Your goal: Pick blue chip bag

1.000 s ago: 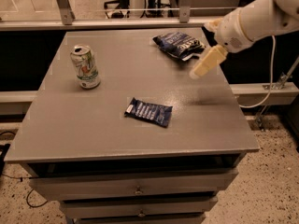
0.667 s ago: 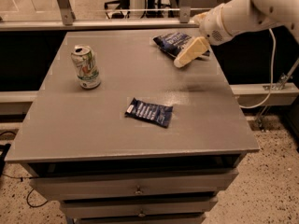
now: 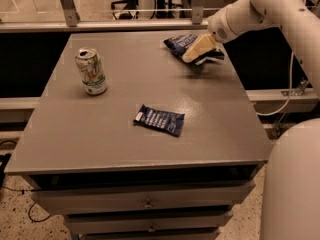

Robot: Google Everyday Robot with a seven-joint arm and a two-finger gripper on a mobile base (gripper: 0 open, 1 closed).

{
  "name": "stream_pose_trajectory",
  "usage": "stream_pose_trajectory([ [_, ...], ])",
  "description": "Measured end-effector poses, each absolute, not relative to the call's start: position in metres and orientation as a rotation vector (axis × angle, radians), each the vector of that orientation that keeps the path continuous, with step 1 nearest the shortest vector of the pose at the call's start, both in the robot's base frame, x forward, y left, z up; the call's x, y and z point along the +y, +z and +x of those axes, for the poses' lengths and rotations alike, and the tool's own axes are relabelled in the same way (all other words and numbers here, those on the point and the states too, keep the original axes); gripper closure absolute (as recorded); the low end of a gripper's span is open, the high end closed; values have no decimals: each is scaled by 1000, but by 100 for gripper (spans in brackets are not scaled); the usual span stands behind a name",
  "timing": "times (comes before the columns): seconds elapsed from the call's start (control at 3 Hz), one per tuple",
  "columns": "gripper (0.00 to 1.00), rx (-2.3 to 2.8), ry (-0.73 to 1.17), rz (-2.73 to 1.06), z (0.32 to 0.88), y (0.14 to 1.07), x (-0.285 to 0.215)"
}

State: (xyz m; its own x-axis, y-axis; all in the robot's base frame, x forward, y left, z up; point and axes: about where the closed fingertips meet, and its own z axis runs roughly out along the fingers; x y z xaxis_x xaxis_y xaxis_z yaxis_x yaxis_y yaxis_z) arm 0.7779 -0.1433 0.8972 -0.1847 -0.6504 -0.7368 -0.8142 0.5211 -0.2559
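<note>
Pincer (image 3: 199,48) hangs right over the blue chip bag (image 3: 176,41); whether it is apart or together I cannot tell. The bag lies at the far right of the table (image 3: 125,89), its long axis running left to right, near the back edge. The can (image 3: 91,71) and the small packet (image 3: 160,120) are well apart.

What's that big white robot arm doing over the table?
The robot's arm stretches across to the far right corner of the grey cabinet top, where a crumpled blue chip bag lies. Its gripper is right over that bag, in front of part of it. I cannot tell whether it has hold of the bag. A drink can stands on the left and a small flat blue packet lies near the middle, both away from the gripper.
</note>
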Motion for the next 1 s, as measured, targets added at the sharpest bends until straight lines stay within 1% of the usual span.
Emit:
stream_pose_trajectory([
  [0.33,0,1991,202,-1174,790,882,-161],
  [0.67,1,2082,215,-1176,784,861,-167],
  [1.0,23,2108,243,-1191,773,851,-164],
])
